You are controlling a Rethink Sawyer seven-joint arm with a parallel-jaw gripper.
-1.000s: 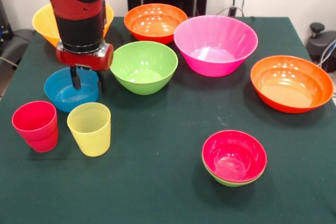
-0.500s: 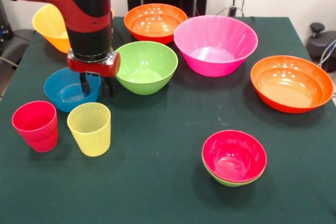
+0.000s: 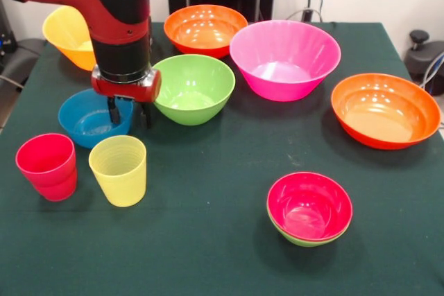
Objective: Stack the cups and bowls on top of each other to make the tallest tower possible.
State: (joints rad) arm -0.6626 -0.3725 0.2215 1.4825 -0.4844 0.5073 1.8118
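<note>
You have the gripper (image 3: 130, 114) low over the table (image 3: 208, 240), at the right-hand rim of the blue bowl (image 3: 87, 119). Its two dark fingers (image 3: 112, 110) stand a little apart, one seemingly inside the bowl's rim and the other outside it, toward the green bowl (image 3: 194, 88). You cannot tell from this angle whether they touch the rim, and nothing is lifted between them.

Your tower (image 3: 309, 209) sits toward the front right of the table, well apart from the gripper. So far it is a red bowl (image 3: 309, 204) nested in a small light-green bowl (image 3: 298, 238), of which only a thin band shows under the red rim.

The two cups stand upright at the front left, just beside each other: the red cup (image 3: 47, 166) at the outside, the yellow cup (image 3: 118, 170) next to it and just in front of the blue bowl.

The other bowls lie singly. The green bowl is just right of the gripper. Behind it you see one orange bowl (image 3: 205, 29), with the large pink bowl (image 3: 284, 59) beside that. A second orange bowl (image 3: 385, 109) lies at the right edge of the table, apart from the rest. The yellow-orange bowl (image 3: 66, 32) sits at the far left corner, partly hidden by the red and black arm (image 3: 114, 12)
</note>
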